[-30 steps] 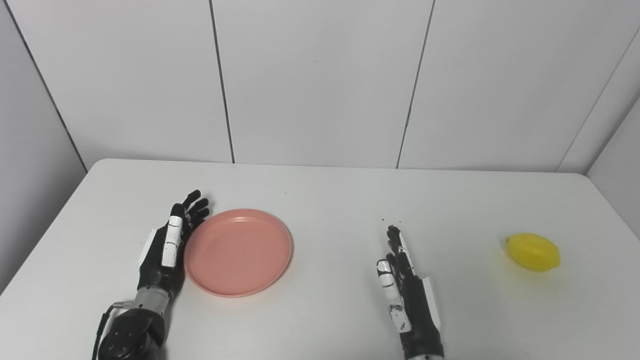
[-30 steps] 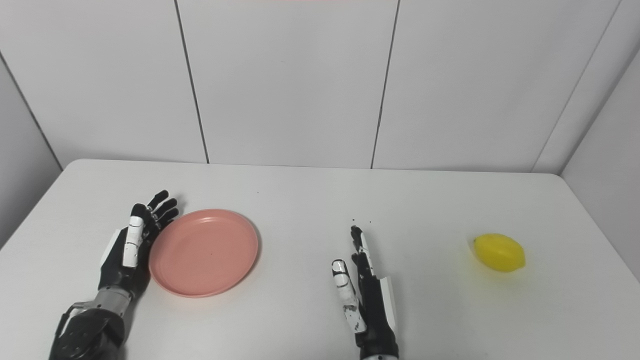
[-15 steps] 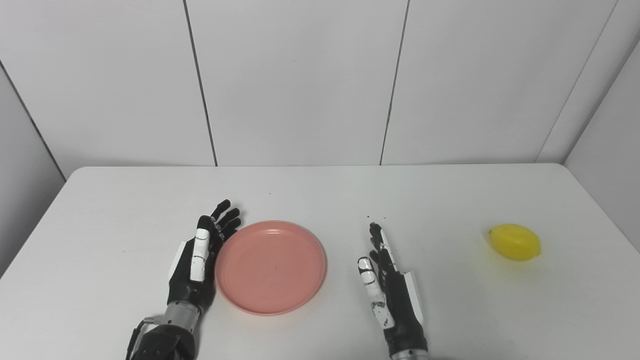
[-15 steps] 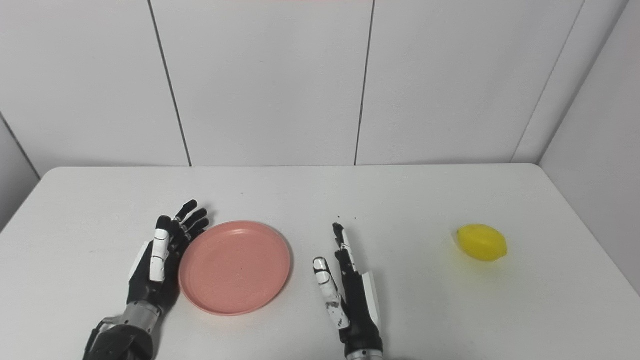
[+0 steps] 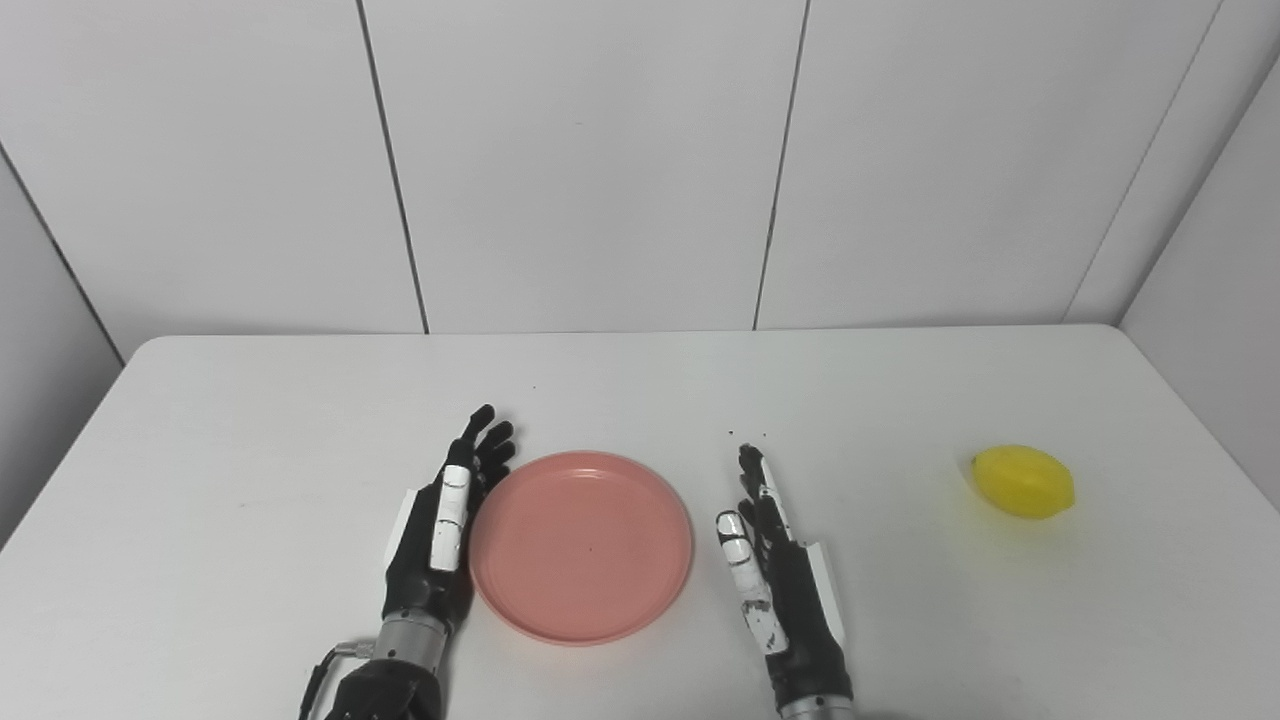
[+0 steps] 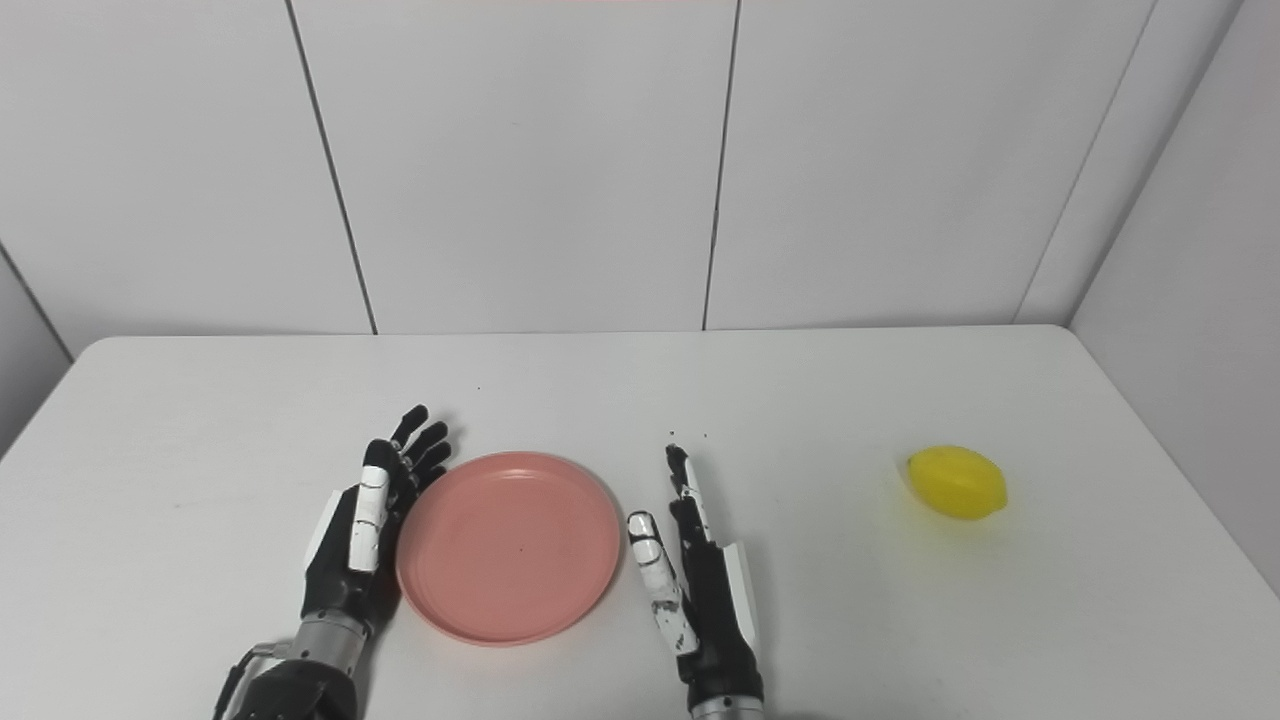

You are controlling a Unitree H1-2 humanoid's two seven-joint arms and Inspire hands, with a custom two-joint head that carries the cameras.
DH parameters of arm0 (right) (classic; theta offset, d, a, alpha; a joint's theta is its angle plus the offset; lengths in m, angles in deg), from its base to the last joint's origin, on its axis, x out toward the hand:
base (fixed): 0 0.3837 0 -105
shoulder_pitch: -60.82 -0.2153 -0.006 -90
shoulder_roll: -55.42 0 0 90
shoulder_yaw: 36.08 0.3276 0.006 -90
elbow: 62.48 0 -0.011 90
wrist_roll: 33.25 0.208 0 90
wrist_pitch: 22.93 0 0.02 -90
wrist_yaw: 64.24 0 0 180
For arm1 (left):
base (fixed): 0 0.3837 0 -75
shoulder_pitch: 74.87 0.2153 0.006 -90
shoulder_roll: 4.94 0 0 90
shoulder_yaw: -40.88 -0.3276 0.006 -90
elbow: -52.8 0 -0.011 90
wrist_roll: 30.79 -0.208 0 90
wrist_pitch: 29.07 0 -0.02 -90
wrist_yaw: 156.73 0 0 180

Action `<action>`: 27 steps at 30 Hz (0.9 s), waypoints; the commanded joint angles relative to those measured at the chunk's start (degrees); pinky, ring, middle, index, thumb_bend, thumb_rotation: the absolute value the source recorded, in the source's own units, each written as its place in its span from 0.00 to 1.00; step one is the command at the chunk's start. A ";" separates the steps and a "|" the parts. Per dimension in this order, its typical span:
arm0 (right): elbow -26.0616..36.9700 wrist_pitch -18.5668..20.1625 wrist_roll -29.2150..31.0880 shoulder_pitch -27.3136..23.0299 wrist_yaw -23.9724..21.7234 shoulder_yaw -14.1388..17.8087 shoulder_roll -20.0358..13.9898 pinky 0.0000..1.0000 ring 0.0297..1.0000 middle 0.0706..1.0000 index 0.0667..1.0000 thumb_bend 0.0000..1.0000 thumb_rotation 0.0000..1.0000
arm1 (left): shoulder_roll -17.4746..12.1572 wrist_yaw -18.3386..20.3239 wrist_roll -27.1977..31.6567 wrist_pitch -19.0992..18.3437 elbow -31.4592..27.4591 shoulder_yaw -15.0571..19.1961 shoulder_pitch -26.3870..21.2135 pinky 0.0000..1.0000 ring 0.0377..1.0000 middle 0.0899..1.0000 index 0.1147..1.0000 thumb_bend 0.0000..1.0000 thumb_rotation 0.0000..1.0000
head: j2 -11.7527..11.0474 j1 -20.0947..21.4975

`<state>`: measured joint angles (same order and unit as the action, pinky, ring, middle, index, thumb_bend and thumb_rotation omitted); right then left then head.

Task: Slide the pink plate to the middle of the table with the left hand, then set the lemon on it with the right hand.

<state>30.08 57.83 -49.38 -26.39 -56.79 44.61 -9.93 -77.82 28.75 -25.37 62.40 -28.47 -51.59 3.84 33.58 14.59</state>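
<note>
Our left hand [image 5: 440, 535], fingers spread and holding nothing, presses its edge on the left rim of the plate [image 5: 582, 545], now approx mid-table. Right hand [image 5: 780, 570], just right of the plate, is likewise spread. Lemon [image 5: 1023, 481], well right of the plate, lies long axis left-right, not yet picked.

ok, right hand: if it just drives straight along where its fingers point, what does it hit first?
Probably nothing. The right hand points away toward the back of the table, with only bare tabletop ahead. The pink plate lies to its left, the lemon well off to its right.
</note>
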 commanded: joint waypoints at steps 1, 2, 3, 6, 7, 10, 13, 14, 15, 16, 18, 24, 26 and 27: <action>-1.30 -0.46 0.72 1.65 0.60 0.73 -0.51 0.98 0.99 0.98 0.97 0.63 1.00 | 1.23 -0.12 -0.46 1.94 2.40 -0.80 1.73 0.94 0.92 0.91 0.91 0.70 1.00 | -0.17 -0.17; -1.32 -0.55 0.92 1.69 0.62 0.85 -0.53 0.98 0.99 0.97 0.97 0.63 1.00 | 1.39 -0.18 -0.64 2.05 2.41 -0.88 1.83 0.94 0.92 0.91 0.90 0.70 1.00 | -0.17 -0.21; -1.29 -0.71 1.32 1.76 0.60 1.05 -0.55 0.98 0.99 0.97 0.97 0.63 1.00 | 1.65 -0.29 -0.94 2.14 2.30 -1.06 2.04 0.94 0.92 0.91 0.90 0.70 1.00 | -0.29 -0.43; -1.46 -1.86 2.59 1.87 0.78 1.60 -0.57 0.98 0.99 0.96 0.96 0.61 1.00 | 2.17 -0.34 -1.44 2.03 1.79 -1.52 2.56 0.93 0.92 0.91 0.91 0.70 1.00 | -0.64 -0.62; -1.48 -2.32 3.09 1.95 0.75 1.71 -0.70 0.99 0.99 0.96 0.96 0.60 1.00 | 2.25 -0.27 -1.80 2.36 1.73 -1.80 2.78 0.93 0.92 0.91 0.91 0.69 1.00 | -1.54 -0.91; -0.94 -2.46 4.05 2.31 0.21 1.58 -1.32 1.00 1.00 0.97 0.97 0.58 1.00 | 2.42 -0.47 -3.16 3.12 1.52 -2.61 3.33 0.92 0.92 0.92 0.91 0.68 1.00 | -1.23 -1.58; -1.26 -3.91 5.06 2.49 0.19 1.66 -1.89 1.00 1.00 0.98 0.97 0.57 1.00 | 2.67 -1.50 -4.80 2.69 0.71 -3.33 3.90 0.91 0.91 0.91 0.91 0.68 1.00 | -1.23 -2.06; -1.26 -4.49 5.14 2.48 0.31 1.74 -2.10 1.00 1.00 0.97 0.97 0.57 1.00 | 2.76 -1.74 -5.24 2.74 0.44 -3.49 4.13 0.91 0.91 0.91 0.91 0.69 1.00 | -1.22 -2.08; -1.10 -4.76 5.11 2.45 0.34 1.77 -2.32 1.00 1.00 0.97 0.97 0.57 1.00 | 2.81 -1.87 -5.50 2.98 0.34 -3.62 4.30 0.91 0.91 0.91 0.91 0.69 1.00 | -1.16 -2.05; -0.93 -4.82 5.04 2.42 0.34 1.77 -2.46 1.00 1.00 0.98 0.97 0.56 1.00 | 2.84 -1.90 -5.59 3.20 0.32 -3.67 4.38 0.91 0.91 0.91 0.91 0.68 1.00 | -1.09 -2.02; -0.28 -4.05 4.84 2.31 0.06 1.86 -2.91 1.00 1.00 0.98 0.97 0.55 1.00 | 2.94 -1.98 -5.75 4.00 0.45 -3.70 4.65 0.91 0.91 0.91 0.91 0.69 1.00 | -1.04 -1.97; 0.75 -2.99 4.31 2.35 0.25 1.77 -3.41 1.00 1.00 0.98 0.97 0.56 1.00 | 3.19 -2.27 -6.18 4.31 -0.12 -3.92 5.42 0.91 0.92 0.92 0.92 0.70 1.00 | -0.86 -2.03; 1.10 -2.87 4.47 2.44 0.09 1.70 -3.44 1.00 1.00 0.98 0.97 0.56 1.00 | 3.34 -2.56 -6.41 4.15 -0.34 -3.98 5.66 0.92 0.92 0.92 0.92 0.69 1.00 | -0.84 -1.96; 1.25 -2.71 4.56 2.50 0.08 1.73 -3.37 1.00 1.00 0.98 0.97 0.56 1.00 | 3.45 -2.77 -6.57 4.24 -0.29 -3.97 5.74 0.92 0.92 0.92 0.92 0.69 1.00 | -0.83 -1.78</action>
<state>31.86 55.36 -44.68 -25.41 -56.51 45.72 -12.40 -74.86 26.38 -31.76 65.36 -30.51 -55.05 6.61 32.70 12.66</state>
